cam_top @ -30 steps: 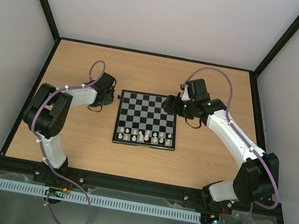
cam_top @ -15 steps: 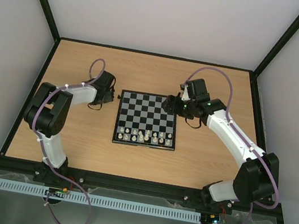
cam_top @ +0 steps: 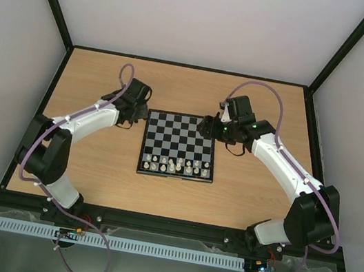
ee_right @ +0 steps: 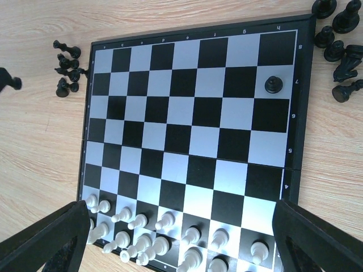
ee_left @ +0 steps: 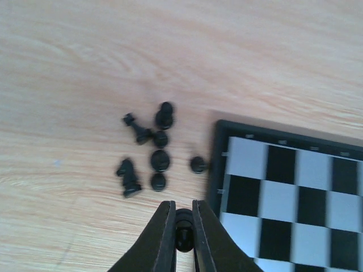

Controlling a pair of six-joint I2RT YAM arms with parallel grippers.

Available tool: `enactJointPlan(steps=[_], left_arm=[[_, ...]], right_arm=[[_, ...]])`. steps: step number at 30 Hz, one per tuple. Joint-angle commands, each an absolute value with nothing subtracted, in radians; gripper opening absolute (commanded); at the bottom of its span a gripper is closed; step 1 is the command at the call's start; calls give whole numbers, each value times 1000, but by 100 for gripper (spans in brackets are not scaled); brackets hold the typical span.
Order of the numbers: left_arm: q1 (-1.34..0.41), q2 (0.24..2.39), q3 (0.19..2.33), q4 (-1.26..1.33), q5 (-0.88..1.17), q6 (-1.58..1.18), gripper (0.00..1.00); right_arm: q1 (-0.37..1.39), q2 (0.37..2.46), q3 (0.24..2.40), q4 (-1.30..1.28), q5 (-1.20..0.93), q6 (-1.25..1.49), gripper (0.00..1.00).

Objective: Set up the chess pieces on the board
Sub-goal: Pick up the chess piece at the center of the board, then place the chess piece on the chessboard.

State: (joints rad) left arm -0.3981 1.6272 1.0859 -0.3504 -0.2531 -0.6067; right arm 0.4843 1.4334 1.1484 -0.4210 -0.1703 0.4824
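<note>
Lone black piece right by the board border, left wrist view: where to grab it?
Grip the lone black piece at its round top, coming straight down. It seems to stand upright, only the head showing. The board border is close on one side and other black pieces on the other, so probably put the fingers along the border line, not across it.

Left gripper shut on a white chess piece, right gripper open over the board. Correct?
Not quite. The left wrist view shows the left gripper shut on a black chess piece, not a white one. The right gripper is open over the board, as stated.
</note>
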Motion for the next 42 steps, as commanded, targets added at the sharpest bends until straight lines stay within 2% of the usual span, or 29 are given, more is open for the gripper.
enactJointPlan(steps=[1, 9, 22, 42], left_arm=[[-454, 1609, 1156, -417, -226, -586, 8], [-546, 1721, 1255, -413, -201, -576, 10], [-539, 1857, 1305, -404, -222, -564, 11], [-497, 1917, 1279, -353, -203, -561, 11]], right_arm=[[488, 1434, 1150, -441, -144, 482, 89], [488, 1430, 1159, -452, -117, 480, 89], [488, 1443, 1164, -459, -109, 477, 89], [487, 1455, 1160, -452, -117, 477, 89]])
